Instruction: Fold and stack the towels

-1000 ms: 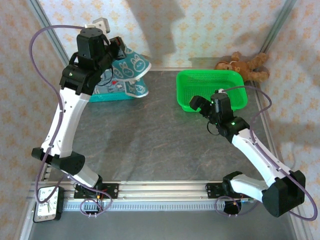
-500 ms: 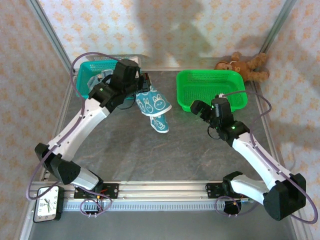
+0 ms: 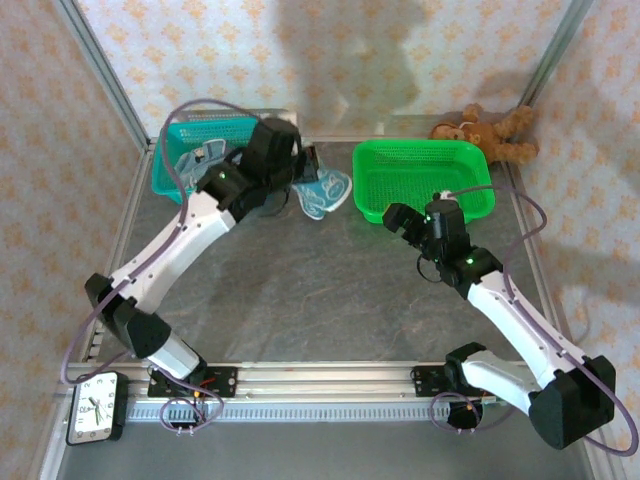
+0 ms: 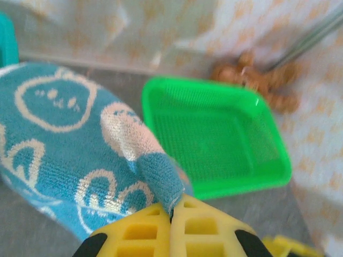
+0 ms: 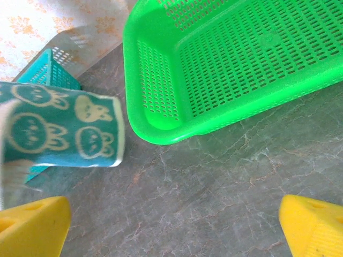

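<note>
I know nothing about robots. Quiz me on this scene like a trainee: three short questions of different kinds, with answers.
1. True or false: the left tool is shut on a bunny-print towel.
2. The right tool is: A) open and holding nothing, B) shut on a towel, C) gripping a basket rim.
3. Fill in: the empty basket is coloured ___.

Key: 1 true; 2 A; 3 green.
</note>
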